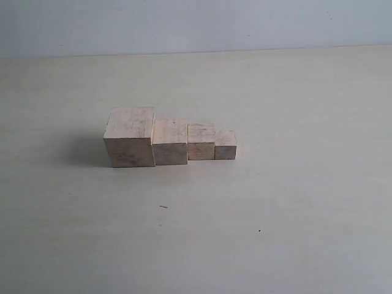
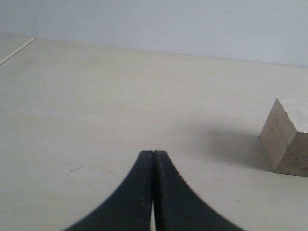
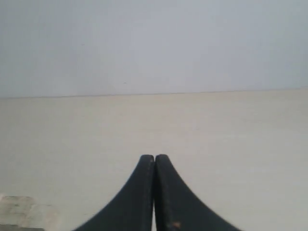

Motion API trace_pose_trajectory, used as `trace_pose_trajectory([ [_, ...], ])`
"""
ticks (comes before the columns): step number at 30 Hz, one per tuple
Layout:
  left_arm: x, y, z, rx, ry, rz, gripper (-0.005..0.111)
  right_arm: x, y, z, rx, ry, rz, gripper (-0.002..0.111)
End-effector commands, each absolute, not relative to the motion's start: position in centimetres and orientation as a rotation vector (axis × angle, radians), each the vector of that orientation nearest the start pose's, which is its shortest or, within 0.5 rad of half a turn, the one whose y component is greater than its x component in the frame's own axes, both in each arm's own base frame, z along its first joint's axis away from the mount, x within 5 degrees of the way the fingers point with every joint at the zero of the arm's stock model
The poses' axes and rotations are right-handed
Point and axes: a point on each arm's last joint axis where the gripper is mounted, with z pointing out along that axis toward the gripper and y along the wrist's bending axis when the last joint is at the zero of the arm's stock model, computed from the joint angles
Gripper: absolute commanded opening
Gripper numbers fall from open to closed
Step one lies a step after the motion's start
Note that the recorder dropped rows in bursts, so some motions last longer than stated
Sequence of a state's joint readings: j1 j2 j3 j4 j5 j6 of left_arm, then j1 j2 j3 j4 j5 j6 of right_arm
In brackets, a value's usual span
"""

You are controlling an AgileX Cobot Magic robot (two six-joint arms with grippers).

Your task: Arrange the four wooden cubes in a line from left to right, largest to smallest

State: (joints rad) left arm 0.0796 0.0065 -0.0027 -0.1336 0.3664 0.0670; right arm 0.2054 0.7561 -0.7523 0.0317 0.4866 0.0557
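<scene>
Four pale wooden cubes stand touching in a row on the table in the exterior view: the largest cube (image 1: 130,137) at the left, then the second cube (image 1: 169,142), the third cube (image 1: 201,142) and the smallest cube (image 1: 225,145) at the right. Neither arm shows in that view. In the left wrist view my left gripper (image 2: 153,153) is shut with nothing in it, and the largest cube (image 2: 288,137) sits off to one side, well apart from the fingertips. My right gripper (image 3: 154,157) is shut and empty above bare table; a pale cube corner (image 3: 19,211) shows at the frame's edge.
The beige table (image 1: 275,214) spreads wide around the row, with a pale wall (image 1: 196,24) behind its far edge. A few tiny dark specks (image 1: 163,207) lie on the near part of the surface.
</scene>
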Motion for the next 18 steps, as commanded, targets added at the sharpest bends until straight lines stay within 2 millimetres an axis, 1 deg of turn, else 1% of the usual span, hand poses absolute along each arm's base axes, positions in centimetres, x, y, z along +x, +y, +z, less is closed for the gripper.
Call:
trace_pose_trajectory([
  [1,5.3,0.0,18.1,-0.102,1.833,-0.035,0.000,12.1,1.1,32.5,-0.009,1.876,0.122,0.000],
  [4,5.3,0.0,18.1,-0.102,1.833,-0.035,0.000,10.5,0.4,29.9,0.037,1.837,0.088,0.000],
  [9,5.3,0.0,18.1,-0.102,1.833,-0.035,0.000,8.6,0.3,25.9,0.047,1.830,0.080,0.000],
  [12,5.3,0.0,18.1,-0.102,1.833,-0.035,0.000,7.6,0.2,24.1,0.047,1.820,0.081,0.000],
  [18,5.3,0.0,18.1,-0.102,1.833,-0.035,0.000,6.7,0.2,21.1,0.045,1.744,0.080,0.000],
])
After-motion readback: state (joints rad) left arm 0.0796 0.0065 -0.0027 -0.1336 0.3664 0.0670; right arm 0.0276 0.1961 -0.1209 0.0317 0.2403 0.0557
